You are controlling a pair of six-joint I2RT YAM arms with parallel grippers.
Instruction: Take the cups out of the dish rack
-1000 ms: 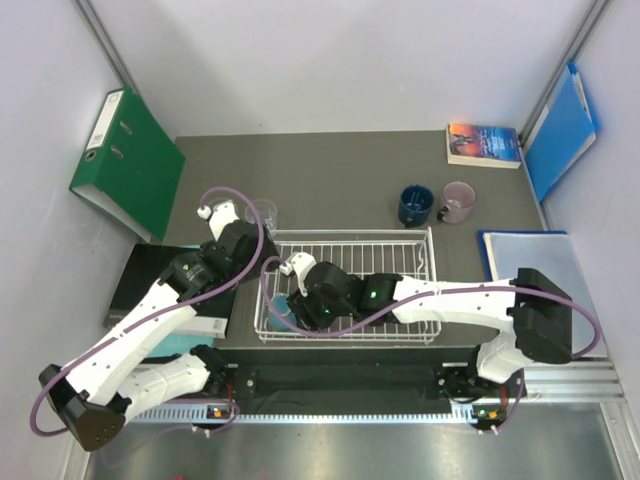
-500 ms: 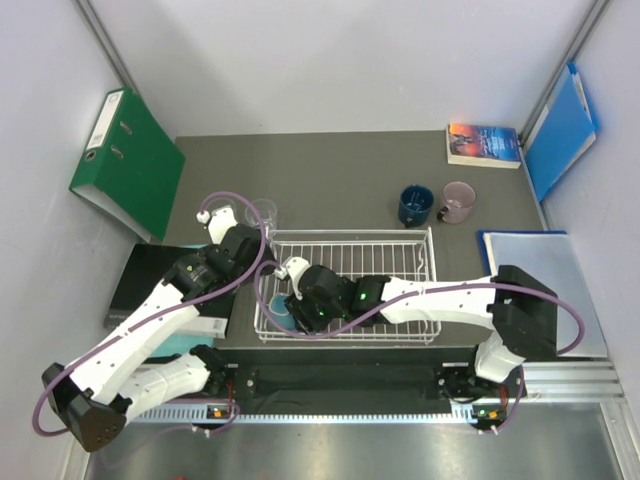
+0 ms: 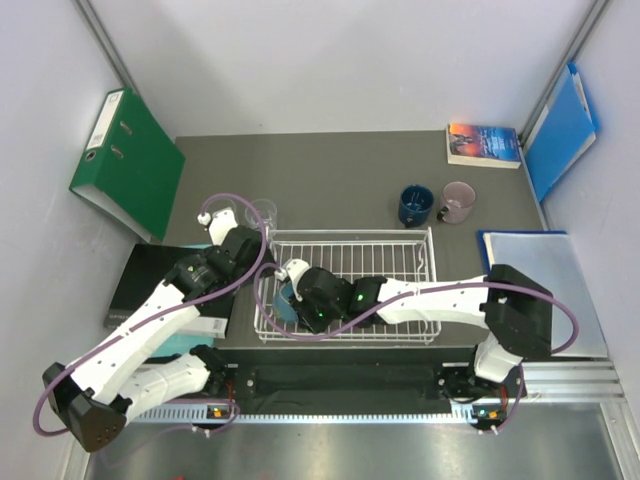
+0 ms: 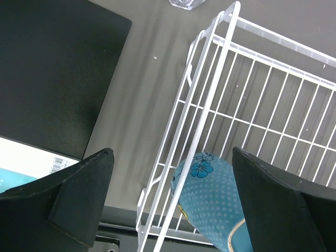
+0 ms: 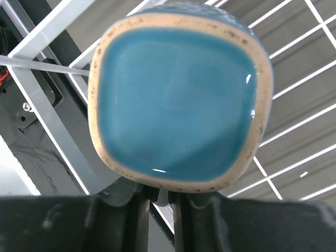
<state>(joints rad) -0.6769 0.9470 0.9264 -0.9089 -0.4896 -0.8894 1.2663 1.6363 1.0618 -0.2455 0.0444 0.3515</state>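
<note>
The white wire dish rack (image 3: 380, 262) sits at the near middle of the table. My right gripper (image 3: 298, 292) is at its left end, shut on the teal-blue mug (image 3: 285, 303), which is tilted. In the right wrist view the mug's base (image 5: 178, 100) faces the camera and the fingers (image 5: 118, 215) pinch a pale part under it. My left gripper (image 3: 246, 252) is open and empty over the rack's left rim (image 4: 210, 94), with the mug (image 4: 215, 194) below it. The navy mug (image 3: 414, 205) and pink mug (image 3: 458, 200) stand on the table beyond the rack. Two clear tumblers stand off the rack's far left corner.
A green binder (image 3: 125, 160) leans at the far left. A black board (image 4: 47, 68) lies left of the rack. A book (image 3: 484, 144) lies at the far right, and blue folders (image 3: 558, 128) lie at the right edge.
My right gripper has moved down and closed on the teal-blue mug. My left gripper has edged toward the rack.
</note>
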